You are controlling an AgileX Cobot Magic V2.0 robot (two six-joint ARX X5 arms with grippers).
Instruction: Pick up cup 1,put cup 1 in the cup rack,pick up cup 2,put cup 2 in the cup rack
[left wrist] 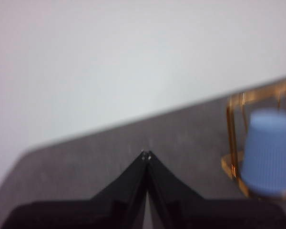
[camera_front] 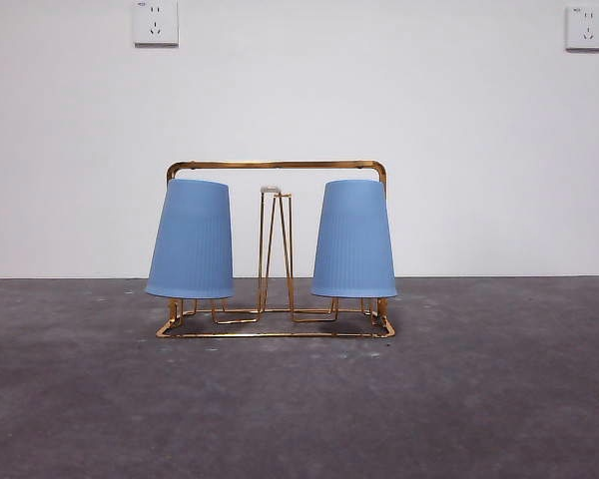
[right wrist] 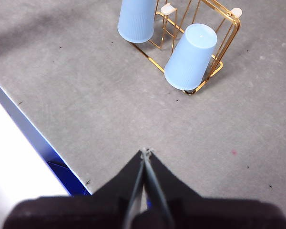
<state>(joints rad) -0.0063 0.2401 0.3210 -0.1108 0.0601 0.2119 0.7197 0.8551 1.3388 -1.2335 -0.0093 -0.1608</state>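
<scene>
The gold wire cup rack [camera_front: 277, 165] stands mid-table. Two ribbed blue cups hang upside down over its outer pegs: one [camera_front: 190, 239] at the left end, the other [camera_front: 353, 239] at the right end. A bare hairpin peg [camera_front: 275, 249] rises between them. In the right wrist view both cups [right wrist: 137, 19] [right wrist: 190, 57] sit on the rack [right wrist: 227, 36], well away from my right gripper [right wrist: 145, 151], which is shut and holds nothing. My left gripper [left wrist: 146, 153] is also shut and empty, apart from the cup [left wrist: 269, 152] and the rack [left wrist: 232, 138]. Neither arm appears in the front view.
The grey table [camera_front: 299, 399] meets a white wall with two sockets [camera_front: 156, 22] [camera_front: 586, 27]. In the right wrist view the table's blue edge [right wrist: 43, 145] runs close beside the right gripper, with white floor beyond it.
</scene>
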